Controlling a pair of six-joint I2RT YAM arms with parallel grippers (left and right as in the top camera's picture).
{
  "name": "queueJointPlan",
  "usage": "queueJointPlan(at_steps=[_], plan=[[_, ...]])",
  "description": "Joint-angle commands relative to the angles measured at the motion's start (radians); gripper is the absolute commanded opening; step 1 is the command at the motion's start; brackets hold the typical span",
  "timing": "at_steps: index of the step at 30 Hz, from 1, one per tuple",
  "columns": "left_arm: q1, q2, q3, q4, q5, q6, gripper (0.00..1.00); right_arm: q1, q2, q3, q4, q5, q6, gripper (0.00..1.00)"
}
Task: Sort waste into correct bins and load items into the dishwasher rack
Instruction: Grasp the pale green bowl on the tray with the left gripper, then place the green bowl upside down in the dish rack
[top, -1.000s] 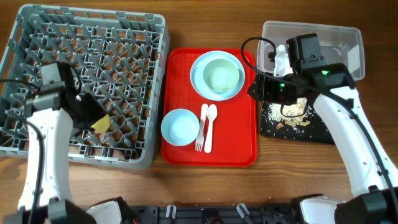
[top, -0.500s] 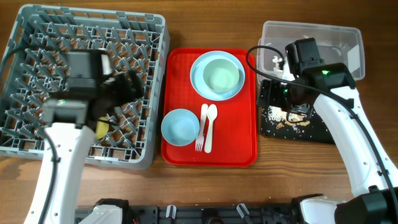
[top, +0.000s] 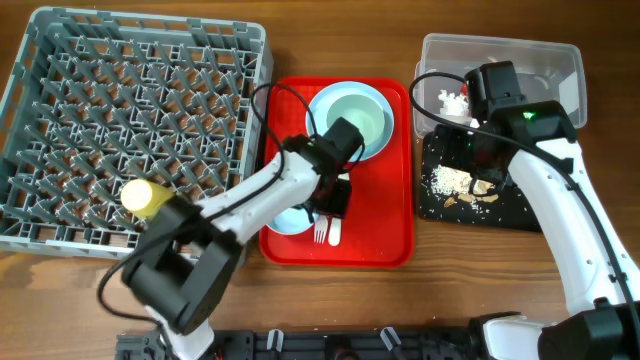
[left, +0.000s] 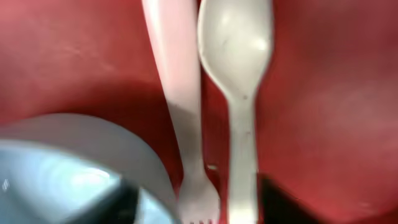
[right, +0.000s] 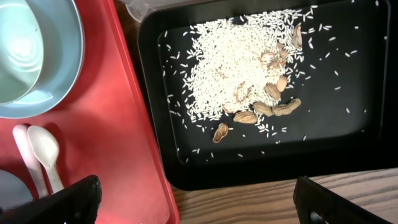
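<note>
My left gripper (left: 199, 211) is open low over the red serving tray, its fingers either side of the white fork (left: 180, 93) and spoon (left: 239, 62); in the overhead view it (top: 335, 197) hides part of them. The pale blue bowl (top: 285, 212) sits just left of it. The pale green bowl (top: 357, 120) stands on the blue plate (top: 322, 130). The yellow cup (top: 140, 197) lies in the grey rack (top: 150, 40). My right gripper (right: 199, 208) is open and empty above the black tray (right: 348, 149), which holds rice crumbs (right: 230, 68).
The red serving tray (top: 385, 250) lies between the rack and the black tray (top: 520, 215). The clear tub (top: 540, 60) behind the black tray holds a crumpled white piece with some red (top: 450, 98). Peanut shells (right: 267, 109) lie among the rice.
My left arm has swung from the rack to the red tray, leaving the yellow cup lying in the rack. My right arm has shifted slightly over the black tray.
</note>
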Motion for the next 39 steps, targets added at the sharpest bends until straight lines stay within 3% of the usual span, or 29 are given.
queueJointPlan(at_steps=[1,9,12,15,18,23,27,33,36,37,39], plan=[[-0.003,0.015,0.002,0.000,-0.018,0.004,0.04,-0.002,-0.016,0.018,0.002,0.021,0.018,1.00],[0.014,-0.158,0.177,-0.103,-0.069,0.016,0.04,-0.002,-0.016,0.018,0.001,0.021,0.018,1.00],[0.089,-0.242,0.223,-0.117,-0.026,0.105,0.04,-0.002,-0.016,0.018,0.002,0.021,0.017,1.00],[0.272,-0.306,0.250,-0.091,0.183,0.255,0.04,-0.002,-0.016,0.018,0.001,0.021,0.017,1.00],[0.543,-0.293,0.250,-0.050,0.567,0.402,0.04,-0.002,-0.016,0.018,0.001,0.016,0.013,1.00],[0.876,-0.172,0.249,0.003,1.001,0.505,0.04,-0.002,-0.016,0.018,0.002,0.005,-0.006,1.00],[0.989,-0.026,0.249,0.095,1.268,0.504,0.04,-0.002,-0.016,0.018,0.002,0.005,-0.007,1.00],[1.080,0.119,0.249,0.188,1.318,0.447,0.05,-0.002,-0.016,0.018,0.002,-0.002,-0.008,1.00],[1.128,0.152,0.249,0.189,1.318,0.447,0.13,-0.002,-0.016,0.018,0.000,-0.003,-0.008,1.00],[1.143,0.154,0.249,0.186,1.317,0.447,0.22,-0.002,-0.016,0.018,-0.001,-0.003,-0.008,1.00],[1.168,0.154,0.249,0.182,1.316,0.447,0.48,-0.002,-0.016,0.018,-0.001,-0.003,-0.008,0.99]])
